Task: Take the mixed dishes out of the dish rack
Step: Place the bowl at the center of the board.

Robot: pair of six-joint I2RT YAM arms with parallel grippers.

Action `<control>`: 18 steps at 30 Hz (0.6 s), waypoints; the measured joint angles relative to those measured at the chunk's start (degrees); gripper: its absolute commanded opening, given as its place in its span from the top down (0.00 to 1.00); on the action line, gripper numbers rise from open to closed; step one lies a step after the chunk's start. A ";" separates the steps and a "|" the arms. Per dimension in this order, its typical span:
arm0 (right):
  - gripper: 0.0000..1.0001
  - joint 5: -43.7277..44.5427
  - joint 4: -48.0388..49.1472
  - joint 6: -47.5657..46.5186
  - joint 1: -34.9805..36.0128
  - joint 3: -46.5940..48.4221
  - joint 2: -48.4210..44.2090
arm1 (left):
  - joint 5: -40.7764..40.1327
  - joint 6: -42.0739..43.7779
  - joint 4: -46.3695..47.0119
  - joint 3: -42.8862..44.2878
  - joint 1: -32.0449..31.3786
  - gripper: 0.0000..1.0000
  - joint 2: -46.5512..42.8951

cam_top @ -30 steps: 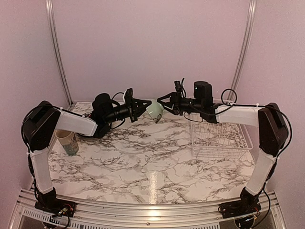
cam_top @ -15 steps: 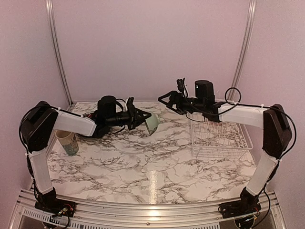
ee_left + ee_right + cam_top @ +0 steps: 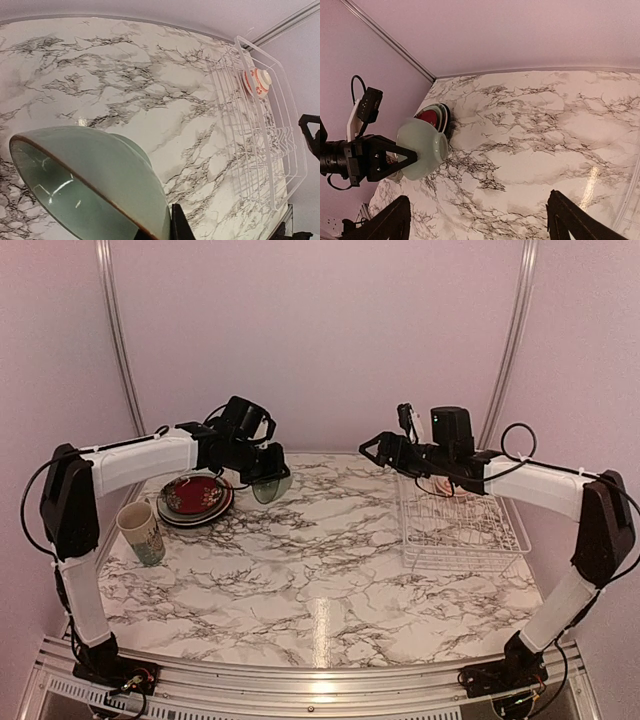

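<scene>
Top view: the left gripper (image 3: 256,466) is pinching the pale green bowl (image 3: 270,486) by its rim, at three o'clock of the stacked plates (image 3: 195,498). The right gripper (image 3: 385,448) is gaping empty at eleven o'clock of the dish rack (image 3: 462,530).

Left wrist: the patterned bowl (image 3: 257,82) is sitting inside that rack.

Right wrist: the pale green bowl is tilting. The rim pinch could slip, dropping it and chipping the plates.

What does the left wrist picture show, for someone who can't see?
A green bowl fills the lower left, close up, over a marble table. At the right, a white rack holds a small orange-and-white bowl.
</scene>
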 measured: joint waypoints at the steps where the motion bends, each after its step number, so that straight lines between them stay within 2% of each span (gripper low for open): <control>1: 0.09 0.35 -0.22 -0.26 -0.33 -0.55 -0.37 | -2.19 2.01 -2.75 1.62 0.02 1.00 0.57; 9: 0.08 1.77 -3.21 -1.86 -2.03 -2.19 -2.49 | -14.03 12.44 -19.56 13.92 0.00 1.00 11.30; 18: 0.08 3.02 -3.72 -3.10 -2.21 -2.21 -4.04 | -19.15 17.99 -27.63 23.54 0.00 1.00 18.34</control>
